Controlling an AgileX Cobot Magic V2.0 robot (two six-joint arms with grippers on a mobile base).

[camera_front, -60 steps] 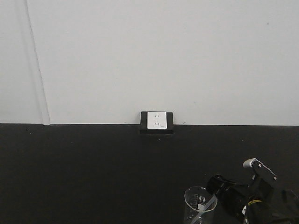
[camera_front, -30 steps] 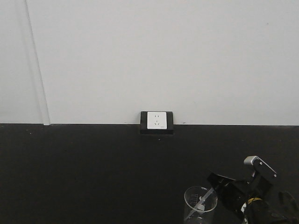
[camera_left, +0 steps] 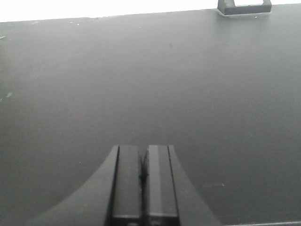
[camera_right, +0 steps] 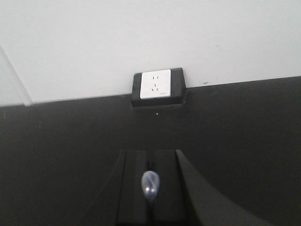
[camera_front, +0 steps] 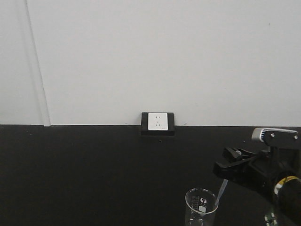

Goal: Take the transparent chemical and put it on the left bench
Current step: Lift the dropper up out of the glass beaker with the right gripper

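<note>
Beaker (camera_front: 201,207), white markings unreadable, stands low in the front view on the broad black worktop (camera_front: 94,179), well apart from the socket (camera_front: 158,121); right pincer (camera_front: 222,173) clamps its pipette (camera_front: 220,193), left pincer (camera_left: 142,181) is closed on nothing.

The supporting surface is a flat matte-black worktop (camera_front: 84,174) that fills the lower part of the front-facing frame. Its rear edge meets a plain white wall (camera_front: 141,56). At centre frame on that rear edge sits a low black housing with a white socket plate (camera_front: 158,122), touching the wall. At lower right stands a small clear glass beaker with white printed markings (camera_front: 201,207), upright, its base cut off by the frame edge. A clear plastic pipette (camera_front: 221,189) leans out of it toward the upper right.
</note>
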